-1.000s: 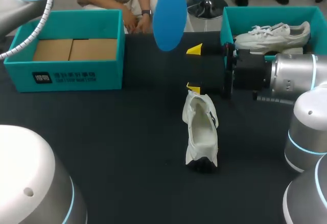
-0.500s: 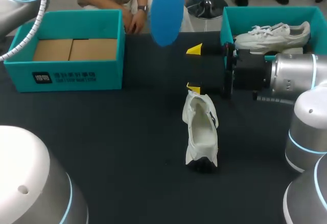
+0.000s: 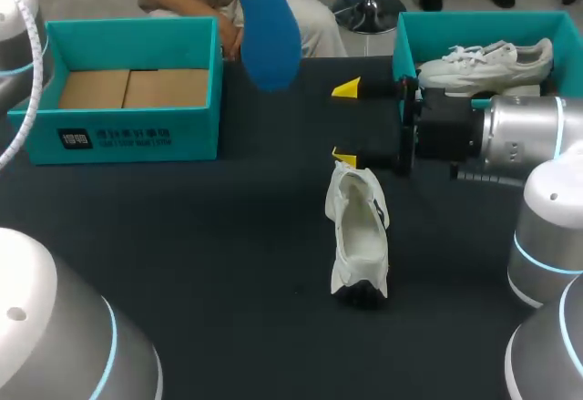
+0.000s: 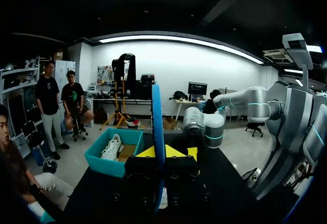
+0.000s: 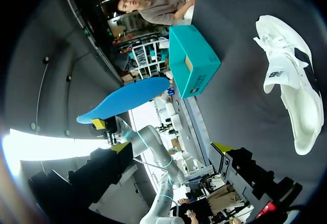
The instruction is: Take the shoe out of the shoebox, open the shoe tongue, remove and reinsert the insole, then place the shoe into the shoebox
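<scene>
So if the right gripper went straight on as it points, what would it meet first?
The right gripper would probably reach the teal shoebox on the left first; the shoe lies beside that line. Height is unclear.

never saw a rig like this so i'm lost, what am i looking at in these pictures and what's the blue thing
These are two robot arms at a black table. The head view looks down from above and behind them; the other two come from a camera on each arm's wrist. On the table lie a white shoe and two teal boxes: the left box shows cardboard inside, the right box holds a second shoe. The blue thing is an insole, held aloft by the left jaws, shut on it. The right jaws stand open next to the white shoe, holding nothing.
</scene>
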`<state>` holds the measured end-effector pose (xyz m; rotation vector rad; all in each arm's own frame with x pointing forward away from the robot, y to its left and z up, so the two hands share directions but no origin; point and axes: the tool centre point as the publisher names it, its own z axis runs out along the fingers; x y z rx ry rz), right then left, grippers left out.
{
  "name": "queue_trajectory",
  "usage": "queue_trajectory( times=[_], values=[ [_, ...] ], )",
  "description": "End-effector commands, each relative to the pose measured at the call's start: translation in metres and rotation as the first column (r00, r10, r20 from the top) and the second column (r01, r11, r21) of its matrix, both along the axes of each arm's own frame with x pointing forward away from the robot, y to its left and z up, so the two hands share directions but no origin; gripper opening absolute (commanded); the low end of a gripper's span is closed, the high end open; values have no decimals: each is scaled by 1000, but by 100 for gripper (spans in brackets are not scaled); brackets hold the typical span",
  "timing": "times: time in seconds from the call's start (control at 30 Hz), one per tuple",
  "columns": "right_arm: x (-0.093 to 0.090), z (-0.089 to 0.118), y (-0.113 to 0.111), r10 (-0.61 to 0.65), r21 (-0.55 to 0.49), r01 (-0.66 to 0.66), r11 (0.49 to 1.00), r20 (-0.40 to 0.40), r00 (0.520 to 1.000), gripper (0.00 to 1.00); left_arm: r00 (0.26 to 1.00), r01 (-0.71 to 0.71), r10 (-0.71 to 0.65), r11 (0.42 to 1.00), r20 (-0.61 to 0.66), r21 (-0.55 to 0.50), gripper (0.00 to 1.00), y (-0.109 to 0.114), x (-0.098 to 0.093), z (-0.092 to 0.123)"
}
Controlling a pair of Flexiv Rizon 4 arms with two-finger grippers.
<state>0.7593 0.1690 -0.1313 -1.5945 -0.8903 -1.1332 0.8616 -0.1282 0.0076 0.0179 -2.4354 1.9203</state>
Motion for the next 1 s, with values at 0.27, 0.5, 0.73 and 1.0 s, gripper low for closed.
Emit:
queue_trajectory(
  times=[0.27,0.5,0.73,1.0],
  values=[
    [0,0,2,-3,-3,3,1000,-1,1000,100,994,-102,104,992,26,-68,0,7,-28,-19],
    [0,0,2,-3,-3,3,1000,-1,1000,100,994,-102,104,992,26,-68,0,7,-28,-19],
    [0,0,2,-3,-3,3,1000,-1,1000,100,994,-102,104,992,26,-68,0,7,-28,-19],
    [0,0,2,-3,-3,3,1000,-1,1000,100,994,-102,104,992,26,-68,0,7,-28,-19]
  ],
)
